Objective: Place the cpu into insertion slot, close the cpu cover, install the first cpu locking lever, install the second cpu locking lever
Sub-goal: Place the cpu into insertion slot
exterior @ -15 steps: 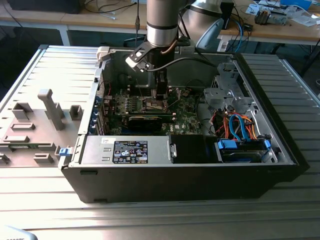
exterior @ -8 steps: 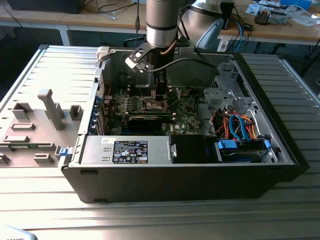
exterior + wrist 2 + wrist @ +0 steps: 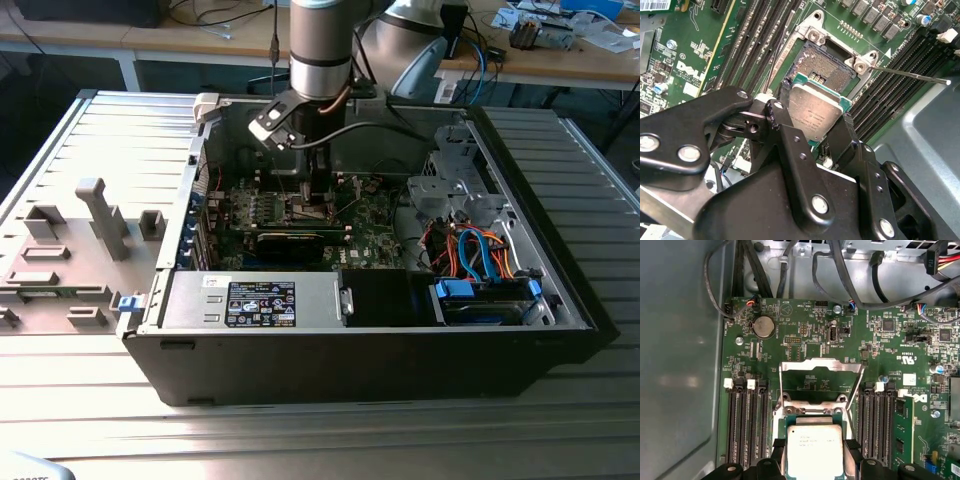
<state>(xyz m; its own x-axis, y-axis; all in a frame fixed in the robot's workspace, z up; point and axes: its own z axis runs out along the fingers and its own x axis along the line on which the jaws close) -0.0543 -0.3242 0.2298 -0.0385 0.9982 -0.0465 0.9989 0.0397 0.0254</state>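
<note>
My gripper (image 3: 815,114) is shut on the cpu (image 3: 817,107), a flat silvery square held by its two opposite edges between the black fingers (image 3: 782,102). The chip hangs over the near part of the insertion slot (image 3: 824,59), whose dark centre and silver rim still show beyond it. I cannot tell whether the chip touches the slot. In the first wrist view the cpu (image 3: 814,450) sits between the fingertips of the gripper (image 3: 815,456), and the cpu cover (image 3: 820,365) stands flipped open beyond the slot (image 3: 810,412). A thin locking lever (image 3: 910,74) sticks out sideways, unlatched. In the exterior view the gripper (image 3: 318,198) reaches down onto the green board.
The open computer case (image 3: 560,300) surrounds the board. Black memory slots (image 3: 745,420) flank the socket on both sides. A long black card (image 3: 290,243) lies just in front of the gripper, the labelled power supply (image 3: 260,300) nearer still. Cables and drive bays (image 3: 480,260) fill the exterior view's right.
</note>
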